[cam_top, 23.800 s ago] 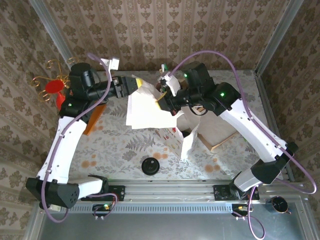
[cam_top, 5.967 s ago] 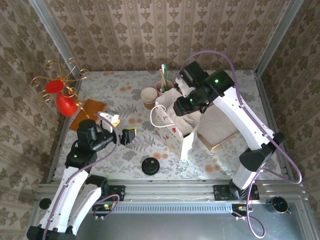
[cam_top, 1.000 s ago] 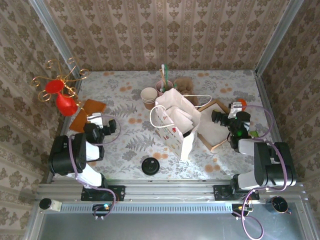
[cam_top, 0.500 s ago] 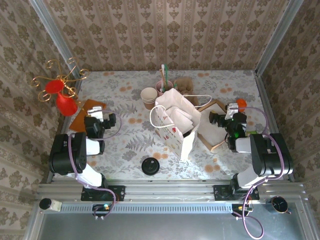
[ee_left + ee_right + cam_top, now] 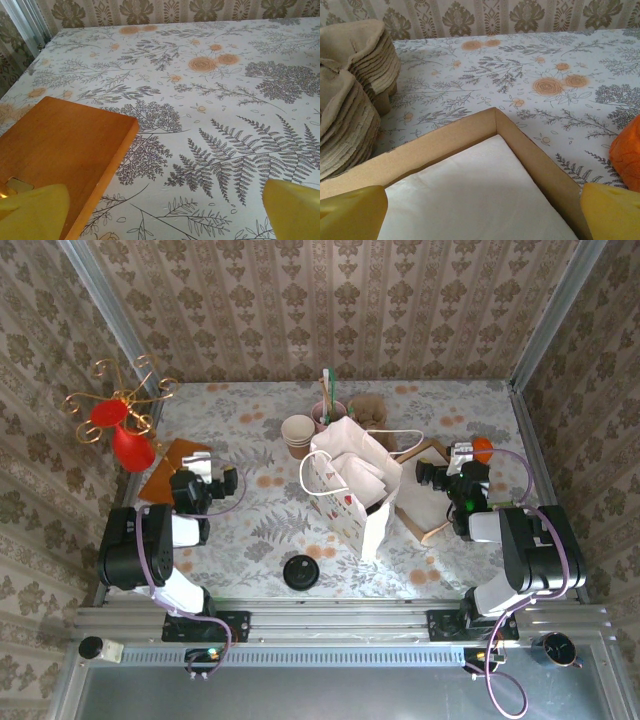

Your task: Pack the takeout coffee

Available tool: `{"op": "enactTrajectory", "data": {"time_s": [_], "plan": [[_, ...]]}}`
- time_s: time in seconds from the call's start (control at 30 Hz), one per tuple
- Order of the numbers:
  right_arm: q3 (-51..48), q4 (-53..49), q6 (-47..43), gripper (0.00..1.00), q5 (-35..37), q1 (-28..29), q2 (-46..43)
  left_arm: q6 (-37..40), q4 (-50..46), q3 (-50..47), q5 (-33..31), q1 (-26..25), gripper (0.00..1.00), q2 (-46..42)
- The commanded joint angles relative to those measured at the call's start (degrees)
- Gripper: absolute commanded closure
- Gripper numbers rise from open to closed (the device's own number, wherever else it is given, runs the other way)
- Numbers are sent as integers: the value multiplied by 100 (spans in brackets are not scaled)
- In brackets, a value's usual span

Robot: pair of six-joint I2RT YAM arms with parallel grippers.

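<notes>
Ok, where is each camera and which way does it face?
Top external: above and behind the robot, looking down at the table and white paper bag; left gripper and right gripper both show.
Left wrist: low, facing the far wall across a wooden board; yellow fingertips at bottom corners.
Right wrist: low, facing the far wall across a cardboard tray; yellow fingertips likewise.
Shared: wooden board and cardboard tray show from above too.

— What surrounds the table point(image 5: 250, 535)?
— Beige-brown damask wallpaper point(image 5: 330, 300) from nine round to three o'clock, with metal posts point(image 5: 102, 302) in the corners.
— And its top?
— Pale floral cloth, evenly lit; a metal rail point(image 5: 330, 625) at six.
</notes>
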Motion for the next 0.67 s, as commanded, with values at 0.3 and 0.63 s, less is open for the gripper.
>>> {"op": "enactTrajectory", "data": {"time_s": [0.3, 0.63], "plan": [[45, -54, -109, 0, 194, 33, 37, 195, -163, 151, -53, -90, 0, -92], [36, -40, -113, 0, 239, 51, 33, 185, -173, 154, -92, -98, 0, -93]]}}
